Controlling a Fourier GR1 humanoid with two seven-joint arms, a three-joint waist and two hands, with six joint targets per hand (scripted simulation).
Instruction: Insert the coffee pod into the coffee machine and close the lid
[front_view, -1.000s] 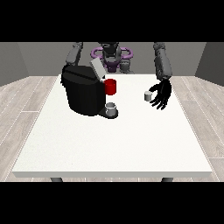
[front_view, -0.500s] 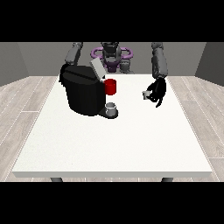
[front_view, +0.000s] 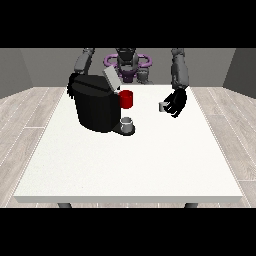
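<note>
A black coffee machine (front_view: 95, 107) stands on the white table (front_view: 130, 165) at the back left, its grey lid (front_view: 110, 79) tilted up and open. A red part (front_view: 127, 99) sticks out at its front, and a grey cup (front_view: 127, 124) sits on its base. The small grey coffee pod (front_view: 162, 106) is right of the machine, just above the table, against the hand at the view's right (front_view: 176, 102), whose fingers curl round it. The hand at the view's left (front_view: 71, 87) rests by the machine's far left side, mostly hidden.
The robot's torso (front_view: 127, 62) rises behind the table's far edge. White tabletop stretches from the machine to the near edge. Wooden floor surrounds the table.
The hand at the view's right has drawn its spread fingers in round the pod and shifted slightly left and up with it. The machine has not moved; the other hand has shifted slightly left.
</note>
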